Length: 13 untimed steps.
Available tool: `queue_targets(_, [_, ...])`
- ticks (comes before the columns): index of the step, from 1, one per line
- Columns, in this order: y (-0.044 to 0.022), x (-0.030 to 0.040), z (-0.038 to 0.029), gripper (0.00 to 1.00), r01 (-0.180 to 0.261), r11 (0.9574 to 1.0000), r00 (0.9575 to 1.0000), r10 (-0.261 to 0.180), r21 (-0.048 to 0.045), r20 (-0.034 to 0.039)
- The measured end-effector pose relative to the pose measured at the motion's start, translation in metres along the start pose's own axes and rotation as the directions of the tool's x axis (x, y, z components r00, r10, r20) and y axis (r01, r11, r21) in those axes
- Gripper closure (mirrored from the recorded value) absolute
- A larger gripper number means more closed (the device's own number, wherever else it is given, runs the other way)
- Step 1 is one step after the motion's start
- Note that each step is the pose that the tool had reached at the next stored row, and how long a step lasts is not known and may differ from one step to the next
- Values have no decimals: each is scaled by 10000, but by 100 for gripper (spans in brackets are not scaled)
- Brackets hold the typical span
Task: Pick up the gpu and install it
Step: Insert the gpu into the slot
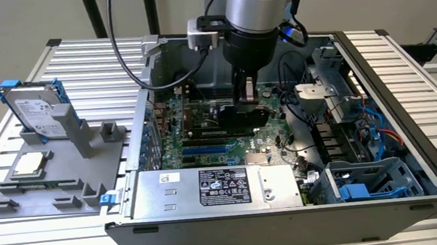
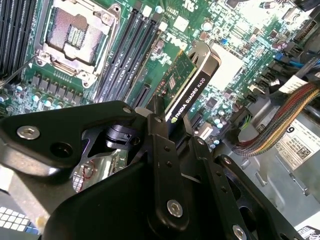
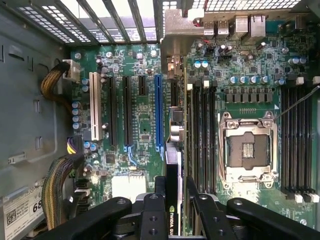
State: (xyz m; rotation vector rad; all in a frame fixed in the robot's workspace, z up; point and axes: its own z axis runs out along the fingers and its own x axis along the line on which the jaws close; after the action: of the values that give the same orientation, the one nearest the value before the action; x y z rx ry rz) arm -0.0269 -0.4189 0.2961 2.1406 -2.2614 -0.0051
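The gpu (image 1: 239, 119) stands on edge low over the green motherboard (image 1: 173, 123) inside the open computer case, its black shroud facing the exterior camera. My gripper (image 1: 246, 101) comes straight down on it and is shut on its top edge. In the second wrist view the gpu (image 2: 192, 82) shows its black shroud and green board side, with my gripper (image 2: 171, 127) clamped on its near end. In the first wrist view the gpu (image 3: 175, 150) is edge-on between the blue slot (image 3: 158, 112) and the memory slots, my gripper (image 3: 175, 200) around it. Whether it is seated I cannot tell.
On the exterior view's left, a grey holder (image 1: 52, 188) carries a silver hard drive with blue rails (image 1: 37, 110) and a square CPU chip (image 1: 32, 163). The power supply (image 1: 216, 187), a drive cage (image 1: 364, 187), cable bundles (image 2: 280, 120) and the CPU socket (image 3: 247, 150) surround the gpu.
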Motion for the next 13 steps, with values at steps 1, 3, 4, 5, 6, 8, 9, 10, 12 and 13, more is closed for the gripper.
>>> queue_targets(1, [1, 1, 5, 100, 0, 10000, 10000, 0, 0, 0])
queue_targets(3, [3, 2, 15, 100, 0, 10000, 10000, 0, -1, 0])
queue_targets(4, [3, 3, 19, 100, 0, 10000, 10000, 0, -1, 0])
queue_targets(5, [4, 3, 23, 100, 0, 10000, 10000, 0, -1, -1])
queue_targets(6, [5, 3, 27, 100, 0, 10000, 10000, 0, -1, 0])
queue_targets(8, [5, 4, 29, 100, 0, 10000, 10000, 0, -2, -2])
queue_targets(9, [5, 4, 29, 100, 0, 10000, 10000, 0, -2, -3])
queue_targets(10, [5, 3, 32, 100, 0, 10000, 10000, 0, -1, -1])
queue_targets(12, [5, 3, 33, 100, 0, 10000, 10000, 0, 0, -18])
queue_targets(13, [5, 3, 33, 100, 0, 10000, 10000, 0, 0, -18])
